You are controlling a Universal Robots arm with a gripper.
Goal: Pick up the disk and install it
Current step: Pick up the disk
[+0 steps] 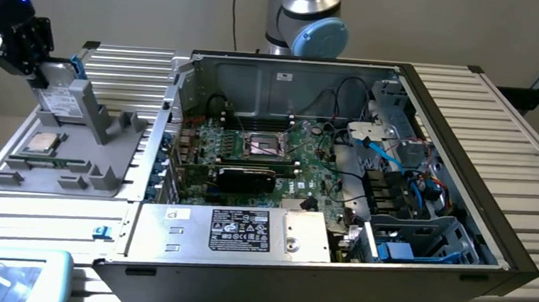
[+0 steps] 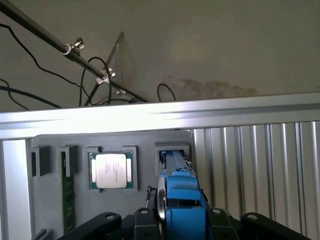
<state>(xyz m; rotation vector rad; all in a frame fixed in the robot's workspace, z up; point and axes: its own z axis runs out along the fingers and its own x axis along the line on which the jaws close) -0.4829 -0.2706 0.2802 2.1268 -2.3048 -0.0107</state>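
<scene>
Gripping the disk (image 1: 61, 101) by its blue carrier's upper edge, the fingers (image 1: 36, 63) are part-closed on it — the disk stands on edge in the grey holder's (image 1: 108, 147) slot, at ten o'clock in the exterior view. A CPU chip (image 1: 42, 144) lies at its six o'clock; the open computer case (image 1: 255, 79) at three o'clock, on the ribbed counter (image 1: 526, 140).

A plain beige wall (image 1: 128, 6) backs the ribbed aluminium worktop (image 1: 525, 162), a thin black cable (image 1: 234, 6) hanging down it. In the wrist view, a faint brownish stain (image 2: 215, 90) marks the floor under soft, even light.
</scene>
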